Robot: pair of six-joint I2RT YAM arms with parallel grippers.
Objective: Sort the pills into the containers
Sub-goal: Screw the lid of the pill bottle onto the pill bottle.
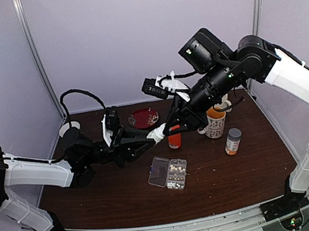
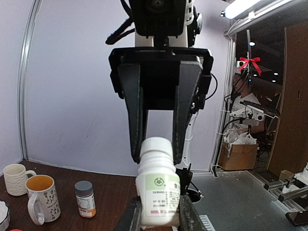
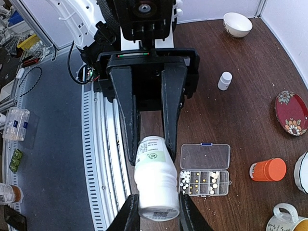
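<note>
- Both arms are holding one white bottle (image 2: 158, 187) up in the air over the middle of the table (image 1: 255, 164), so I'm guessing this is the cap-off step.
- The left gripper (image 2: 161, 217) is clamping almost fully closed around the bottle's body. The right gripper (image 3: 155, 216) is pinching the cap (image 2: 156, 146), jaws partly apart with the cap filling the gap.
- The pill box (image 3: 204, 175) is lying on the table just near of the bottle with its lid flipped open, and the pills (image 3: 185, 186) are sitting in its cells.
- What I'd be doing: keeping the body grip firm and turning only the cap end, lined up with the bottle's length, so nothing's slipping.
- The bottle is lying roughly sideways, so I'd be tipping the neck upward before the cap lets go. Otherwise pills are probably scattering around the orange bottle (image 1: 175, 141) instead of going in the box.
</note>
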